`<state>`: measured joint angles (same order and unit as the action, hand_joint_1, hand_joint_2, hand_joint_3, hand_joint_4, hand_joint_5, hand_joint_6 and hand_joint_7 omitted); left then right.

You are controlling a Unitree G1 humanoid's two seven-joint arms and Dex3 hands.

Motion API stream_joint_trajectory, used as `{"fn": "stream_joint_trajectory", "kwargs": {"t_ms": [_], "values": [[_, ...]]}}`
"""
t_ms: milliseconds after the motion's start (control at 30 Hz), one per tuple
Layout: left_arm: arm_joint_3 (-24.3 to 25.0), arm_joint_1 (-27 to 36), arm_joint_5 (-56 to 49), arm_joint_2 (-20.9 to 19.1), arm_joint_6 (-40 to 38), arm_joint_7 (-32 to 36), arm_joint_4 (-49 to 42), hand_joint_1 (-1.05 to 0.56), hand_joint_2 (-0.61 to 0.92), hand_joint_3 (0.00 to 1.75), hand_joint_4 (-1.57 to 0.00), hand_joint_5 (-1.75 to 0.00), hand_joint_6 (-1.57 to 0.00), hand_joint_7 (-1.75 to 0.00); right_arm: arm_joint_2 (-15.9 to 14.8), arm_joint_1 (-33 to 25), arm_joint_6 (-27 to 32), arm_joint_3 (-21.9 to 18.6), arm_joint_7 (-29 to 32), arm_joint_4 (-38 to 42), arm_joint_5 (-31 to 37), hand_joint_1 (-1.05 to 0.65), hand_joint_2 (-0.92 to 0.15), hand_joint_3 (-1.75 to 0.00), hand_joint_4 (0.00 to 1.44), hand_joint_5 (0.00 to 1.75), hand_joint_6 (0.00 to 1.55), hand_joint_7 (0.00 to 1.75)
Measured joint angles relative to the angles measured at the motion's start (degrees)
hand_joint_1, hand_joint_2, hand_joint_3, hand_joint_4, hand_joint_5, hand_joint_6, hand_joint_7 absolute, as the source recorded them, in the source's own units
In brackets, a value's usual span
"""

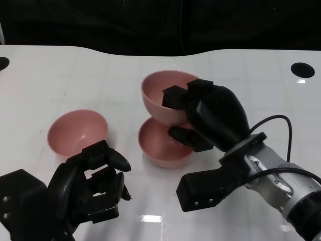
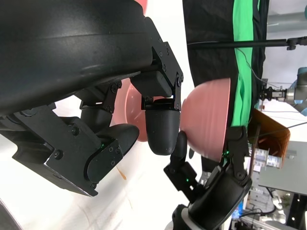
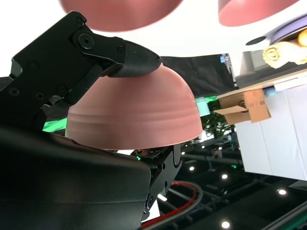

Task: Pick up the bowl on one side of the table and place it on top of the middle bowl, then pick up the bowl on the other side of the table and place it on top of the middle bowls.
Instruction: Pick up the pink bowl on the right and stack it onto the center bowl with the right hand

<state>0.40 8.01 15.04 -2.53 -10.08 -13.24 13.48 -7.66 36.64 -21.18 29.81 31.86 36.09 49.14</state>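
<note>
A: Head view first: the right hand point(image 1: 200, 118) grips a pink bowl point(image 1: 163, 95) by its rim near the frame's centre, fingers inside and thumb under the outer wall. It holds that bowl tilted, just above the middle bowl point(image 1: 163, 143).

B: Touching it?

A: The two overlap in the picture, but I cannot tell whether they touch. The held bowl is not nested yet.

B: And the other side?

A: A third pink bowl point(image 1: 77, 131) sits upright on the white table point(image 1: 60, 75) at centre left, untouched. The left hand point(image 1: 93, 183) hangs at lower left, just below that bowl, fingers curled inward around nothing.

B: Left wrist view?

A: The left hand point(image 2: 120, 120) fills the left of the frame, fingers bent in, empty. At centre right, the held bowl point(image 2: 208, 120) shows side-on with the right hand point(image 2: 216, 191) beneath it at lower right.

B: Right wrist view?

A: It is turned over. The held bowl point(image 3: 134, 115) fills the centre, a black finger point(image 3: 120, 57) pressed on its wall. The middle bowl point(image 3: 120, 12) is at the top edge, the side bowl point(image 3: 254, 9) at upper right.

B: So how far along?

A: I judge the first stacking nearly done: lowering and release remain. The second bowl's whole pick and place is still left.
</note>
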Motion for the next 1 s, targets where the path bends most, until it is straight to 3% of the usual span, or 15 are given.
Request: {"fn": "stream_joint_trajectory", "kwargs": {"t_ms": [467, 500, 533, 567, 600, 667, 700, 767, 833, 1000], "values": [[-1.0, 1.1, -0.8, 0.6, -1.1, 0.7, 1.9, -0.07, 0.43, 1.26, -0.72, -1.7, -0.76, -1.41, 2.6, 2.8, -4.0, 4.1, 0.2, 13.2, 0.1, -0.21, -0.39, -1.21, 0.95, 1.75, 0.76, 1.68], [-1.1, 1.1, -0.8, 0.7, -1.1, 0.7, 1.9, -0.07, 0.43, 1.27, -0.72, -1.71, -0.75, -1.41, 2.8, 2.9, -4.3, 4.4, 0.2, 14.0, 0.1, -0.22, -0.39, -1.21, 0.95, 1.75, 0.78, 1.58], [-1.1, 1.1, -0.8, 0.7, -1.1, 0.7, 1.9, -0.07, 0.43, 1.27, -0.72, -1.71, -0.75, -1.41, 2.9, 3.0, -4.4, 4.8, -0.1, 14.4, 0.1, -0.25, -0.43, -1.16, 0.89, 1.59, 0.84, 1.2], [-1.1, 1.1, -0.8, 0.7, -1.1, 0.7, 1.9, -0.07, 0.43, 1.27, -0.72, -1.71, -0.75, -1.41, 2.9, 3.0, -4.4, 5.1, -0.7, 14.7, 0.1, -0.26, -0.45, -1.11, 0.88, 1.49, 0.89, 0.98], [-1.1, 1.1, -0.8, 0.7, -1.1, 0.7, 1.9, -0.08, 0.43, 1.26, -0.71, -1.71, -0.75, -1.41, 2.9, 3.1, -4.3, 5.5, -1.8, 14.8, 0.1, -0.31, -0.57, -0.91, 0.84, 1.24, 0.9, 0.69], [-1.1, 1.1, -0.8, 0.8, -1.1, 0.7, 1.9, -0.08, 0.43, 1.25, -0.71, -1.71, -0.74, -1.41, 2.8, 3.3, -3.7, 6.0, -4.3, 14.8, 0.1, -0.34, -0.67, -0.74, 0.83, 1.08, 0.95, 0.47], [-1.1, 1.1, -0.8, 0.7, -1.2, 0.7, 1.9, -0.1, 0.45, 1.21, -0.7, -1.71, -0.74, -1.41, 2.7, 3.4, -3.2, 6.1, -6.0, 14.4, 0.1, -0.45, -0.82, -0.52, 0.67, 0.79, 0.81, 0.27], [-1.1, 1.1, -0.8, 0.7, -1.2, 0.7, 1.9, -0.11, 0.49, 1.14, -0.7, -1.71, -0.74, -1.4, 2.4, 3.4, -2.2, 6.2, -9.4, 13.5, 0.0, -0.56, -0.89, -0.4, 0.53, 0.56, 0.68, 0.13], [-1.1, 1.1, -0.8, 0.7, -1.3, 0.7, 1.9, -0.11, 0.5, 1.11, -0.7, -1.71, -0.74, -1.4, 1.9, 3.4, -1.3, 6.2, -12.4, 12.0, -0.1, -0.64, -0.92, -0.38, 0.43, 0.45, 0.59, 0.05], [-1.1, 1.1, -0.7, 0.7, -1.3, 0.7, 1.9, -0.09, 0.48, 1.18, -0.7, -1.71, -0.74, -1.39, 0.7, 2.3, 0.0, 6.0, -16.1, 8.7, -0.8, -0.75, -0.92, -0.43, 0.25, 0.33, 0.43, 0.0]]}}
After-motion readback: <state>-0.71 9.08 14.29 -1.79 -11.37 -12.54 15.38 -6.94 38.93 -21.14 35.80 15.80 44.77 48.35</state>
